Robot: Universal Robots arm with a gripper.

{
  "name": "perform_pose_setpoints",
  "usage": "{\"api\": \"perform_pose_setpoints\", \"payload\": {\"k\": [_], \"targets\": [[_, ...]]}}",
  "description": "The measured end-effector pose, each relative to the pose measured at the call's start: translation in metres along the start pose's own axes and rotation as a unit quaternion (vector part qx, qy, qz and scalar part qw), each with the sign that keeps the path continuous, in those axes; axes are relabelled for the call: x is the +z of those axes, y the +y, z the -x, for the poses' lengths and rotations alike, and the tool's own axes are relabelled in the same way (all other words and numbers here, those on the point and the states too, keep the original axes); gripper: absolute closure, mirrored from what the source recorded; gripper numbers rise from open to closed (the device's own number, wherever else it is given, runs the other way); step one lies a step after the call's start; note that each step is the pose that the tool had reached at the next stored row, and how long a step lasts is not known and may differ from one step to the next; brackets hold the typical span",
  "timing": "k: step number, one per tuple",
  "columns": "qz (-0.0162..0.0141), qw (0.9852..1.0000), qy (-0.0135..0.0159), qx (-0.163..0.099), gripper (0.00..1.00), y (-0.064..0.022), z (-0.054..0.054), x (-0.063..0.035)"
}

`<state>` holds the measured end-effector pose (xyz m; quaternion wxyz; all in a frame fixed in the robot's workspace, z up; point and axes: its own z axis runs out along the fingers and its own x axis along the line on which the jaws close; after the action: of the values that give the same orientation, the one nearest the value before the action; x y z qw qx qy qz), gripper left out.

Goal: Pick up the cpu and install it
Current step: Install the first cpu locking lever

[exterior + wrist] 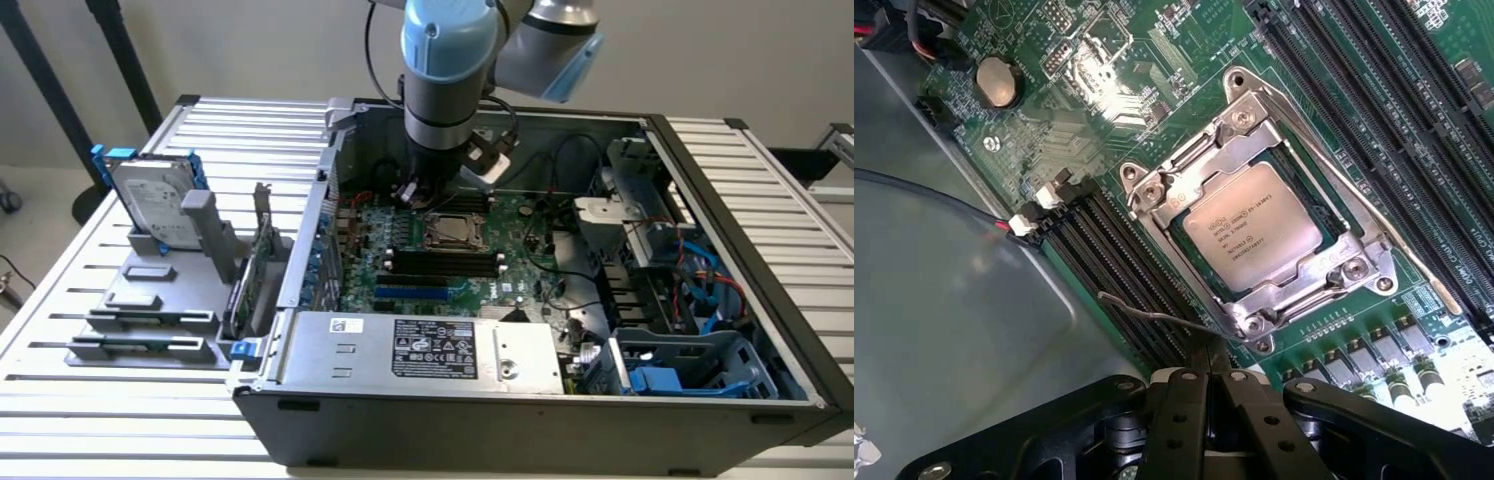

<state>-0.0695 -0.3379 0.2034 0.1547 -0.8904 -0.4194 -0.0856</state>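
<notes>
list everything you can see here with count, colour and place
table: one, white slats, under everything
case: one, dark grey, open, on the table
motherboard: one, green, inside the case
socket frame: one, silver, on the motherboard
cpu: one, silver, seated in the socket frame
power supply: one, silver, inside the case
grey rack: one, exterior view's left
hard drive: one, silver, blue frame, upright on the rack
arm: one, blue-grey, reaching into the case
hand: one, black, shut, beside the socket frame
</notes>
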Motion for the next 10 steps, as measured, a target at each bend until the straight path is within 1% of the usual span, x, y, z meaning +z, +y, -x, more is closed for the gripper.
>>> {"api": "perform_pose_setpoints", "payload": {"k": [3,4,10], "targets": [[0.004,1.0,-0.0037,0.0,0.89,-0.0002,-0.0002,0.0003],[0.005,1.0,-0.0045,0.0,0.89,-0.0003,-0.0003,0.0005],[0.0061,1.0,-0.0048,0.0,0.89,-0.0009,-0.0009,0.0022]]}}
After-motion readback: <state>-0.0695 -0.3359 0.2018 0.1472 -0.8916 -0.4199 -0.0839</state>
